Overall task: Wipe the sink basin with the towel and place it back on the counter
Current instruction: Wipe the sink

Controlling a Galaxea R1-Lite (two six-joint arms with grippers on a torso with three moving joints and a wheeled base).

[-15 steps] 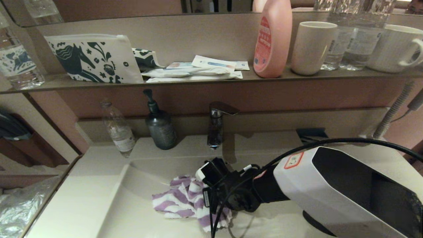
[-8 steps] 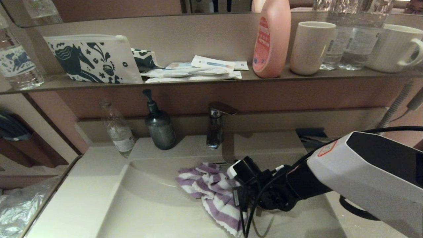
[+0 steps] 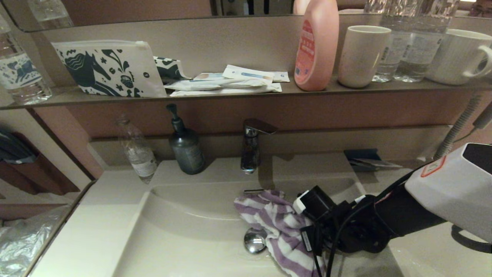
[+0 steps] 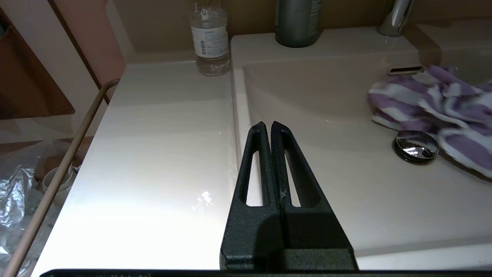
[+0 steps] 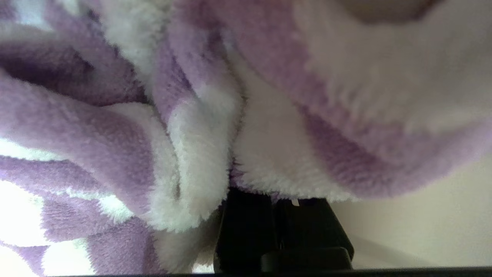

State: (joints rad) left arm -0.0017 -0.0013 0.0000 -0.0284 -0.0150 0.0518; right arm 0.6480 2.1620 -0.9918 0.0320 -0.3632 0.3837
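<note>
The purple and white striped towel (image 3: 276, 219) (image 4: 434, 100) lies bunched in the sink basin (image 3: 184, 227) (image 4: 326, 115), just right of the chrome drain plug (image 3: 255, 240) (image 4: 416, 146) and below the overflow slot (image 3: 253, 191). My right gripper (image 3: 307, 234) (image 5: 275, 196) is shut on the towel (image 5: 153, 127), low in the basin's right half; the cloth hides its fingertips. My left gripper (image 4: 269, 125) is shut and holds nothing. It hangs over the seam between the left counter (image 3: 88, 231) (image 4: 153, 134) and the basin.
A faucet (image 3: 251, 146), a dark pump bottle (image 3: 186, 148) and a clear plastic bottle (image 3: 137, 152) stand behind the basin. The shelf above holds a horse-print pouch (image 3: 109, 69), a pink bottle (image 3: 317, 46) and cups (image 3: 361, 55). A rail (image 4: 57, 173) runs along the counter's left edge.
My right gripper has dragged the towel from the basin's left-middle to its right half, uncovering the drain plug. The towel stays gripped.
</note>
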